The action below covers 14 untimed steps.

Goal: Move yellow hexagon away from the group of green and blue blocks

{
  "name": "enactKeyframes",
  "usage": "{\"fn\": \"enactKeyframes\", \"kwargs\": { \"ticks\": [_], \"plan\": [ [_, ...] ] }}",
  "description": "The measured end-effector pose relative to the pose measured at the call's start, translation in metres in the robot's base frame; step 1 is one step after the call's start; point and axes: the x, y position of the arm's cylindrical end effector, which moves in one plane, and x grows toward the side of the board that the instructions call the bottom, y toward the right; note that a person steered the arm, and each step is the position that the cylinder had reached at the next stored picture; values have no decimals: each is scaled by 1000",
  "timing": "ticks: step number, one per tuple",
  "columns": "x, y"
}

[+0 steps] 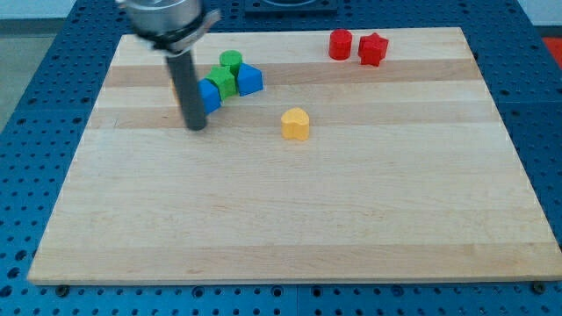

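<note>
My tip [197, 128] rests on the board at the view's upper left, just left of and below a tight group of blocks. The group holds a blue block [210, 95] touching the rod, a green block [223, 82], a green cylinder [230, 61] and a blue wedge-shaped block [250, 80]. A thin yellow-orange sliver [176, 99] shows at the rod's left edge; the rod hides most of it, so I cannot make out its shape. A yellow heart-shaped block [296, 124] lies alone to the right of the group, below it.
A red cylinder [340, 44] and a red star [372, 48] sit side by side near the board's top edge at the right. The wooden board [290, 219] lies on a blue perforated table.
</note>
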Motion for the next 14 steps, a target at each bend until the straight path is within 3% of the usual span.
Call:
{"fn": "enactKeyframes", "kwargs": {
  "ticks": [1, 2, 3, 4, 5, 7, 8, 9, 12, 14],
  "plan": [
    [5, -88],
    [-60, -107],
    [-124, -81],
    [-161, -12],
    [-134, 40],
    [-57, 22],
    [-75, 26],
    [-122, 33],
    [-75, -20],
    [-65, -61]
  ]
}}
